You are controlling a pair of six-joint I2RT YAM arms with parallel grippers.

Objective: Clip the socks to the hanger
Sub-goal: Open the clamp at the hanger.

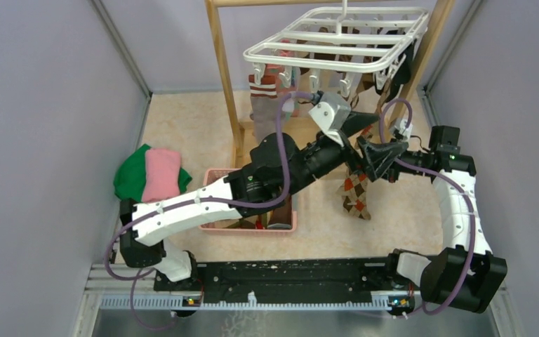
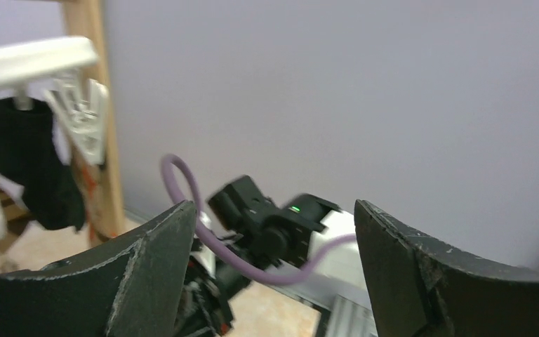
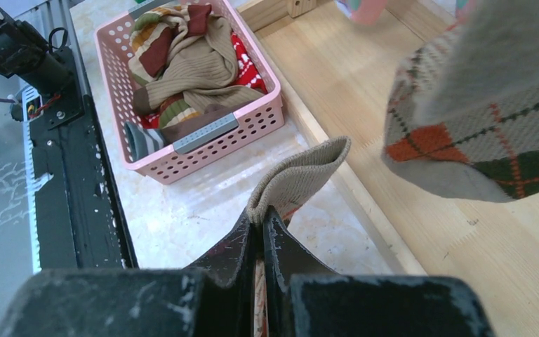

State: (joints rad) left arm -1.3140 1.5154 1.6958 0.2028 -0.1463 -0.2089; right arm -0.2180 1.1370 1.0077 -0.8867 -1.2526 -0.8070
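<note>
The white grid hanger (image 1: 337, 38) hangs at the top, with a striped sock (image 1: 265, 88) and a black sock (image 1: 398, 70) clipped under it. My left gripper (image 1: 362, 121) is raised just below its clips and stands open with nothing between the fingers (image 2: 274, 205). Left of those fingers I see a white clip (image 2: 81, 116) and the black sock (image 2: 31, 161). My right gripper (image 1: 363, 152) is shut on the beige cuff (image 3: 298, 175) of an argyle sock (image 1: 354, 193), which dangles beneath it. Argyle fabric (image 3: 477, 119) fills the right of the right wrist view.
A pink basket (image 3: 224, 144) holding more socks (image 3: 182, 63) sits under my left arm. Folded green and pink cloths (image 1: 151, 175) lie at the left. The wooden stand (image 1: 224, 84) frames the hanger, and its base plank (image 3: 407, 182) runs beside the basket.
</note>
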